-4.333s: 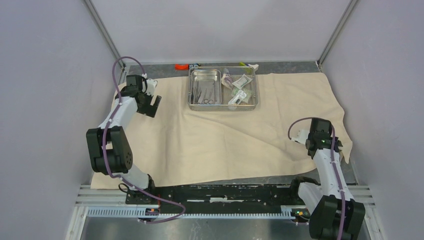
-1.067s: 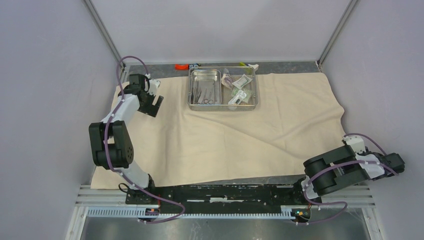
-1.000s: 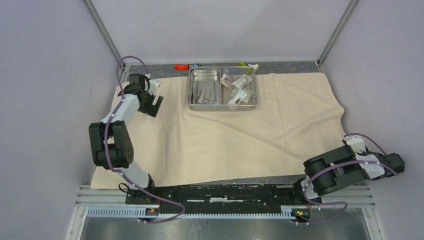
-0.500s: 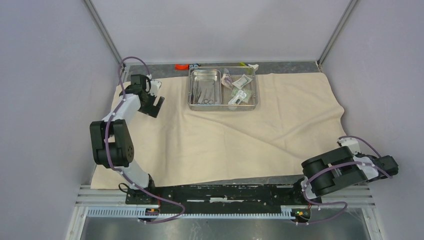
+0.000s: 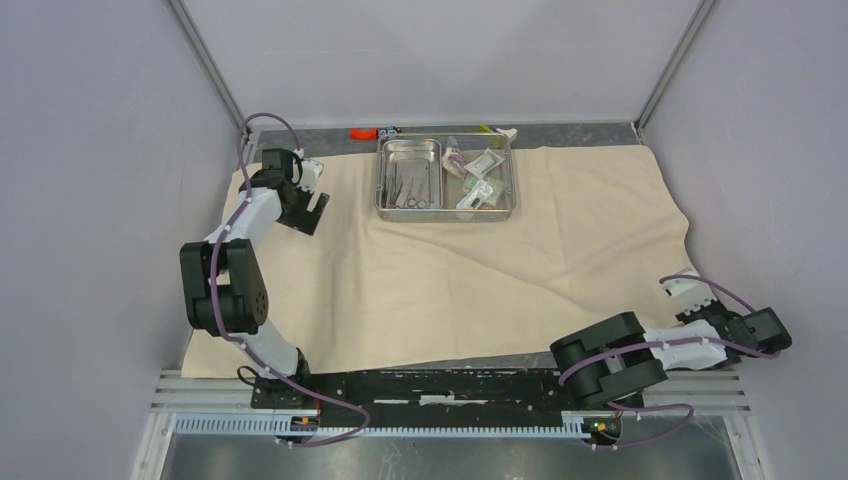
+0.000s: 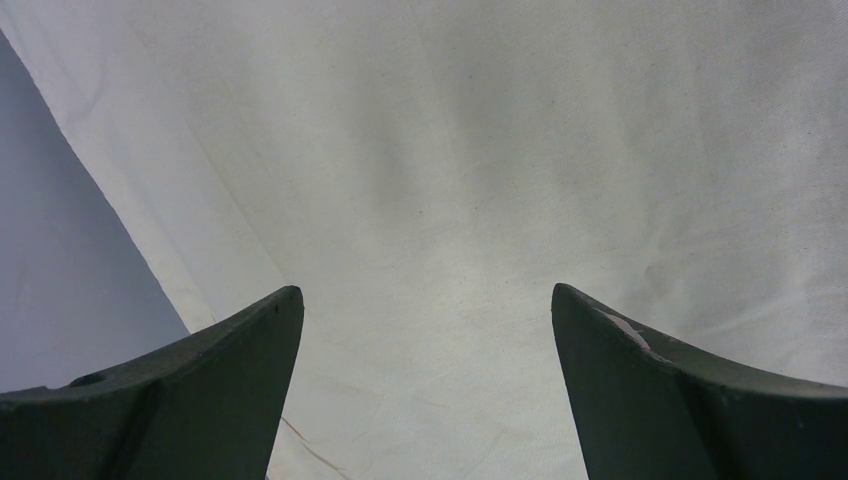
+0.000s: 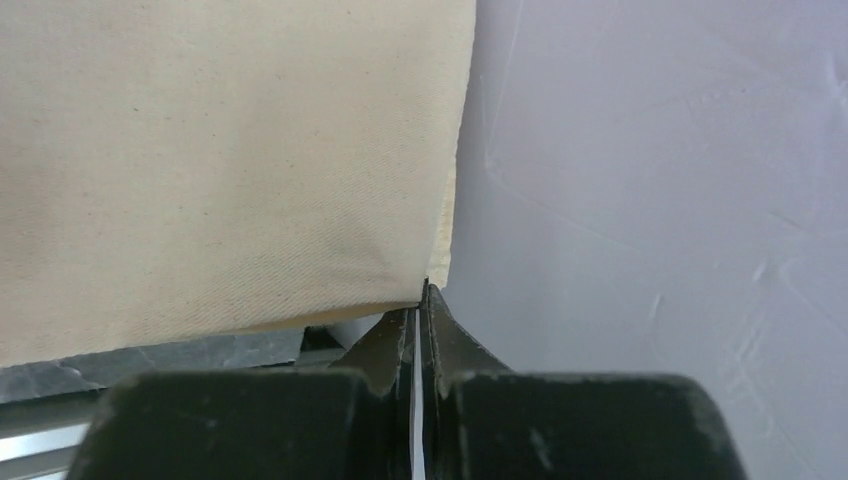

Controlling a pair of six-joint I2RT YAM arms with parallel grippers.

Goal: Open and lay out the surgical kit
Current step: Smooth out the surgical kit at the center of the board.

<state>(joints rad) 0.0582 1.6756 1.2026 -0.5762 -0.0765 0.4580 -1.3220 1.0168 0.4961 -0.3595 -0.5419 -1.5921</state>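
The beige cloth wrap (image 5: 450,270) lies opened out flat over most of the worktop (image 5: 570,132), with soft creases running across its middle. At its 12 o'clock edge stands the steel tray (image 5: 446,215), upright and level on the fabric. The inner tray (image 5: 410,153) fills the tray's 9 o'clock half and holds the thin metal instruments (image 5: 410,192), bunched too closely to tell apart. The sealed packets (image 5: 478,176) lie loosely heaped in the 3 o'clock half.

Beyond the cloth, on the bare strip of worktop, an orange piece (image 5: 362,132) sits at 11 o'clock from the tray and a yellow-green and white object (image 5: 500,131) at 1 o'clock.

The left tool (image 6: 425,310) is over the cloth's 10 o'clock corner, released, its fingers spread wide with only plain fabric between them.

The right tool (image 7: 421,300) is at 4 o'clock, close to the lilac side wall (image 7: 650,180). It is clenched, its tips meeting right at the cloth's near corner. Whether any fabric is caught between them cannot be told.
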